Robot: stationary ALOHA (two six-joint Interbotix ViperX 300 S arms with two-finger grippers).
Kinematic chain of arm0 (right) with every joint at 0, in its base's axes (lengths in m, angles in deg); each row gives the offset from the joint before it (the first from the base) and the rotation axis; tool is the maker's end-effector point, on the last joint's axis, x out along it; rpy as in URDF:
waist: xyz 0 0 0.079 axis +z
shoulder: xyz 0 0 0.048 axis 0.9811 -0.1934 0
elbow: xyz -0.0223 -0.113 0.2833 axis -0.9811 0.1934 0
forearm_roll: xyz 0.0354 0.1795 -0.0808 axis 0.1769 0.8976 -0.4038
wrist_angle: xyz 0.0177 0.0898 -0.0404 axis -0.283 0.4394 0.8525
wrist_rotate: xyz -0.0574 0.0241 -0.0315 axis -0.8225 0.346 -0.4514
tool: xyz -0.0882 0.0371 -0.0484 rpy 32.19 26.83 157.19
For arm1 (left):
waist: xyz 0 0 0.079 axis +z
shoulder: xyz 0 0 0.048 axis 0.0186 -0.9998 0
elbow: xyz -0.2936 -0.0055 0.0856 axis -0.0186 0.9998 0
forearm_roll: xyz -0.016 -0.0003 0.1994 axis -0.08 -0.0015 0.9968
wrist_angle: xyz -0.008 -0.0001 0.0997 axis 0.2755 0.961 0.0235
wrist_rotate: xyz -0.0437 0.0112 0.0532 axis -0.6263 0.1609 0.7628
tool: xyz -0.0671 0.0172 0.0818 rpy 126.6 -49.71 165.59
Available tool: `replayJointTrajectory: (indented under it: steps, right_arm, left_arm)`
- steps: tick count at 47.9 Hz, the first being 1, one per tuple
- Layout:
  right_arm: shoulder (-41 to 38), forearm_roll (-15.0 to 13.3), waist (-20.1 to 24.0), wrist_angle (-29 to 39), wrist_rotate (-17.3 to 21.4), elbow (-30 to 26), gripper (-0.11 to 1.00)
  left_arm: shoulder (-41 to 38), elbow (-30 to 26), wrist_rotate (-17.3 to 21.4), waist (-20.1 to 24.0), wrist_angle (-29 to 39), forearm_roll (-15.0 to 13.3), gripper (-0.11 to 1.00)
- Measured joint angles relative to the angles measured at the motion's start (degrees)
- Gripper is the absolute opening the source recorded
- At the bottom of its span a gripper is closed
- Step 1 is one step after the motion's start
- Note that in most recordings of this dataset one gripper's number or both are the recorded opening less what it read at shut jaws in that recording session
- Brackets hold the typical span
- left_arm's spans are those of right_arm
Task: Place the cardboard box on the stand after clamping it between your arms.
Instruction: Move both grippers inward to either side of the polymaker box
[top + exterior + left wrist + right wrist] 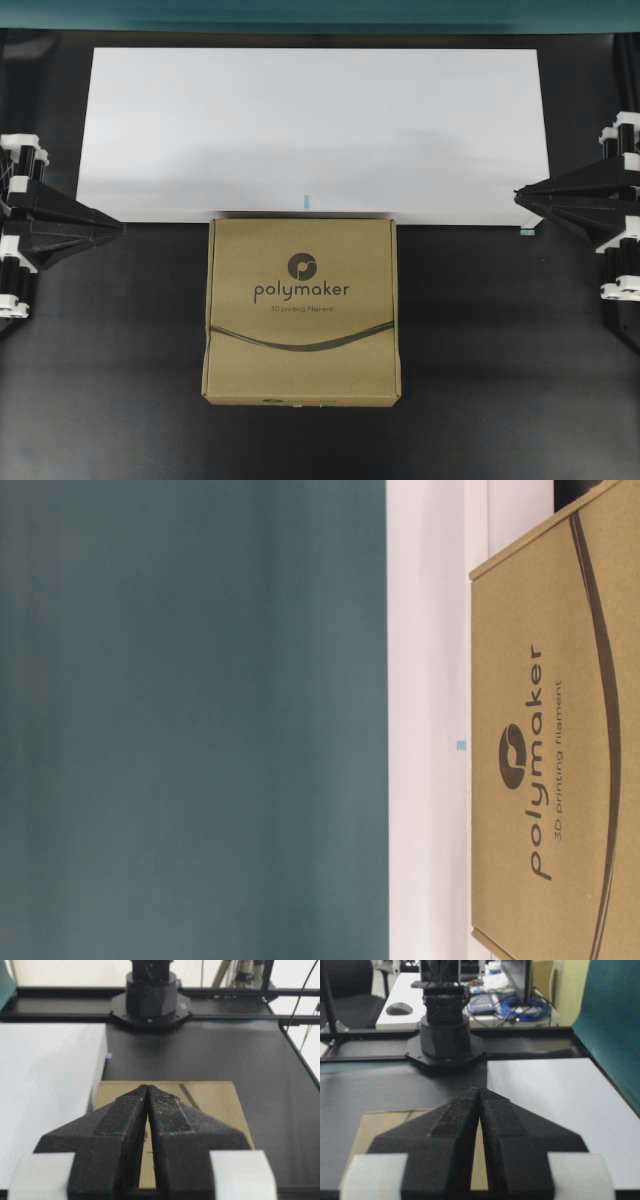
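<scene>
Brown cardboard box (301, 312) on black counter (500, 350), apparently abutting white stand (300, 120); left gripper (118, 229) and right gripper (518, 196) jaws together, well apart from box.

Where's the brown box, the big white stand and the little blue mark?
cardboard box (301, 312): overhead view, middle of its printed top.
stand (300, 120): overhead view, bare white top.
blue mark (307, 200): overhead view, at the stand's edge nearest the box.
</scene>
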Motion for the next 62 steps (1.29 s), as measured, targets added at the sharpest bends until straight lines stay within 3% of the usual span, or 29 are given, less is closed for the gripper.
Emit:
replayJointTrajectory:
  steps: [4,8,18,28,38,52,57,62]
  right_arm:
    - [-0.4,0.3,0.3,0.8,0.1,0.0,0.09]
    - [-1.1,1.1,0.7,4.6,0.7,-0.1,0.0]
    - [-2.2,1.2,3.4,15.6,4.1,-1.5,0.0]
    - [-4.7,1.2,7.3,24.0,5.6,-2.5,0.0]
    - [-12.7,1.5,9.9,29.4,5.8,-3.4,0.0]
    - [-26.6,1.4,9.9,34.1,5.8,-7.7,0.01]
    - [-31.0,1.3,10.0,35.1,5.8,-9.4,0.06]
    - [-35.2,1.3,10.0,34.9,5.8,-10.7,0.19]
  left_arm:
    - [-0.1,-1.3,-0.6,-0.4,4.7,1.5,0.02]
    - [0.0,-3.3,-0.7,-1.7,11.2,2.1,0.01]
    - [0.0,-5.0,-2.5,-5.0,22.4,2.3,0.01]
    - [-3.3,-5.7,-7.3,-9.0,27.8,2.3,0.01]
    - [-11.6,-6.7,-7.6,-12.4,30.8,2.3,0.01]
    - [-25.0,-10.9,-9.0,-12.6,33.0,2.4,0.01]
    - [-28.1,-12.4,-8.6,-12.6,35.6,2.4,0.11]
    - [-30.1,-13.6,-8.1,-12.0,37.9,2.4,0.36]
